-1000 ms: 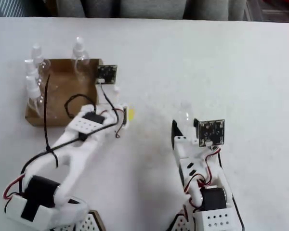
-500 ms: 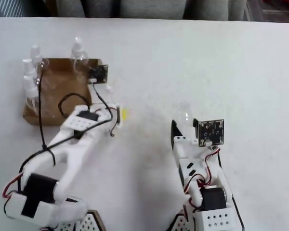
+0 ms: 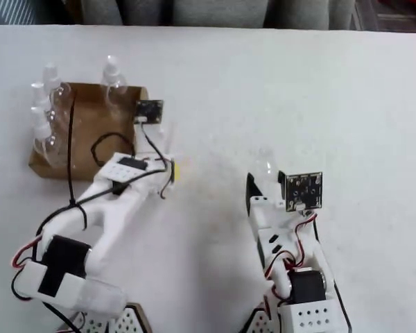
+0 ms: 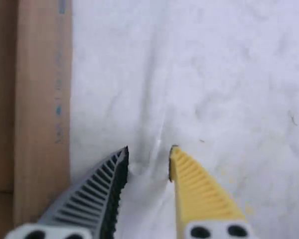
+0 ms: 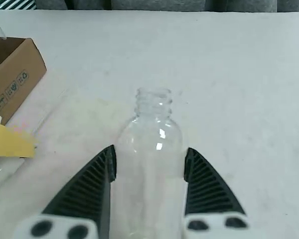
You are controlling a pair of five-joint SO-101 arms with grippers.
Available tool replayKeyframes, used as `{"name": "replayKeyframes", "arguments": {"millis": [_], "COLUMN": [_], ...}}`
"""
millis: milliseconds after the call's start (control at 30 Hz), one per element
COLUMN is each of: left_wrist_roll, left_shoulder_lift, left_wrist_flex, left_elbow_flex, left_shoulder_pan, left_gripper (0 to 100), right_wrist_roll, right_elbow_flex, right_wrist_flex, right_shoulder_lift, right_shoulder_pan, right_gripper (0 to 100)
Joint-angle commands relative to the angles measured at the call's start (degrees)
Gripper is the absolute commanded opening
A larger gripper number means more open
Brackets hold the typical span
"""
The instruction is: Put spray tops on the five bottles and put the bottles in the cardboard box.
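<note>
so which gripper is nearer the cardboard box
Left. The left gripper sits right beside the cardboard box wall; the right gripper is well off to the side, around the uncapped bottle.

Cardboard box (image 4: 40, 99) wall beside left claw (image 4: 148, 152); bottles (image 3: 41, 125) line rim, middle free.

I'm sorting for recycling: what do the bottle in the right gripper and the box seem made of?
The bottle looks like clear, glossy plastic: the table shows through it and highlights sit on its shoulder; glass can't be ruled out. The box looks like matte brown cardboard, dull and folded at its corner.
</note>
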Motion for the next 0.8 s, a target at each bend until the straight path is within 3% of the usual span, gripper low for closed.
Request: {"name": "replayKeyframes", "arguments": {"millis": [0,233,467,667,767], "left_wrist_roll": [-7.6,-19.2,-27.8,-44.1,-45.9], "left_shoulder_lift": [-0.1,-7.3,-17.8,-26.4,-29.1], "left_wrist_flex": [2.8,10.5,10.7,11.0,11.1], "left_elbow_flex": [-2.6,-0.6,7.6,11.2,12.8], "left_shoulder_pan": [3.9,9.8,17.8,18.6,18.6], "left_gripper": [4,2,2,3,3], "right_wrist_roll": [-0.2,-0.2,-0.2,-0.2,-0.2], "right_elbow_flex": [-0.3,-0.3,-0.3,-0.3,-0.3], "right_wrist_flex": [0.2,0.2,0.2,0.1,0.1], "right_shoulder_lift": [-0.2,-0.2,-0.2,-0.2,-0.2], "right_shoulder_pan": [0.0,0.1,0.7,1.4,1.4], "right_gripper": [1.6,1.6,1.6,1.6,1.6]}}
